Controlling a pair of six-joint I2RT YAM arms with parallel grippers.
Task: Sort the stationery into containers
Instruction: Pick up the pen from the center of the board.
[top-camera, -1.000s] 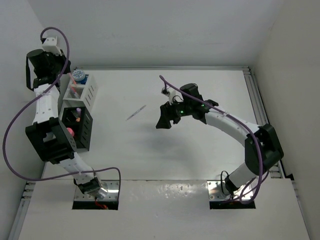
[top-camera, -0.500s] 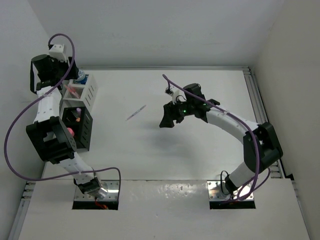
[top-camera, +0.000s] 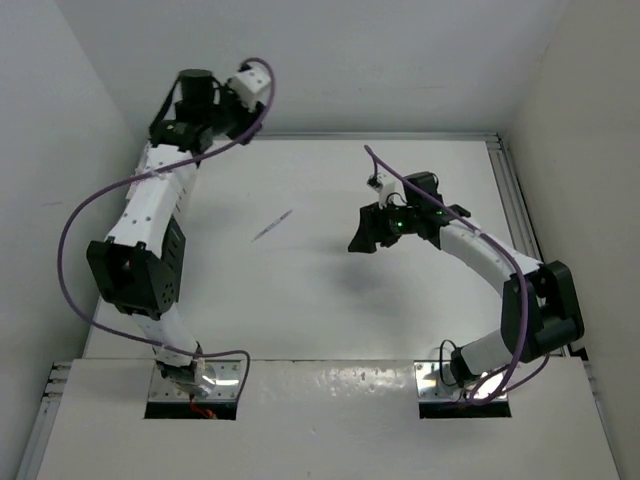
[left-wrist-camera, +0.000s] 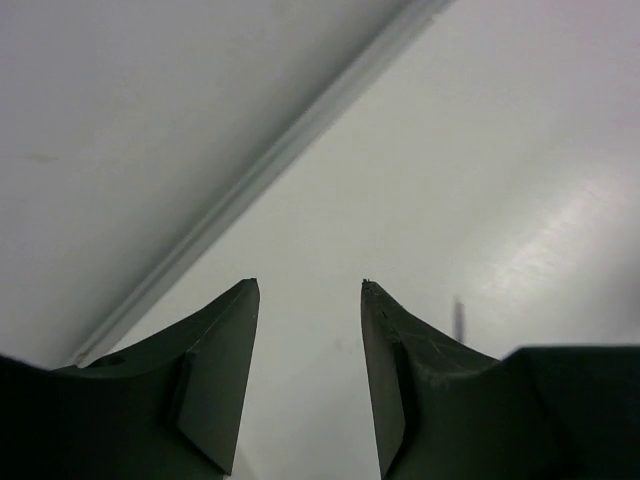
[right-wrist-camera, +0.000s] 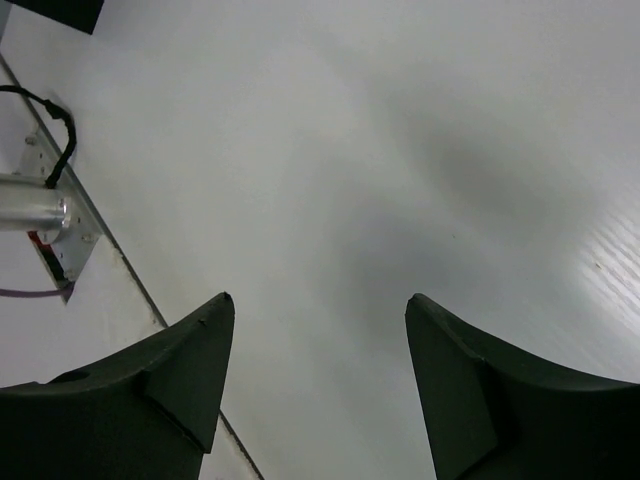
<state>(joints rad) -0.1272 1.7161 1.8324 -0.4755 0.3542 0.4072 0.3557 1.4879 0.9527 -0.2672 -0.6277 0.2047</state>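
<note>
A thin blue-purple pen (top-camera: 272, 225) lies on the white table, left of centre; it also shows as a small dark line in the left wrist view (left-wrist-camera: 458, 319). The black slatted container (top-camera: 172, 262) peeks out at the left beside my left arm; its corner shows in the right wrist view (right-wrist-camera: 55, 12). The white container, the jars and the bottle are hidden under the left arm. My left gripper (top-camera: 185, 118) (left-wrist-camera: 308, 285) is open and empty, high at the back left. My right gripper (top-camera: 362, 236) (right-wrist-camera: 320, 298) is open and empty, right of the pen.
The metal rail along the table's back edge (left-wrist-camera: 300, 140) meets the white wall. A rail (top-camera: 510, 200) runs down the right side. The left arm's base plate and cables (right-wrist-camera: 40, 200) sit at the near edge.
My left arm has swung from over the white container toward the back and right, and now covers that container. My right gripper has drifted right, away from the pen.
</note>
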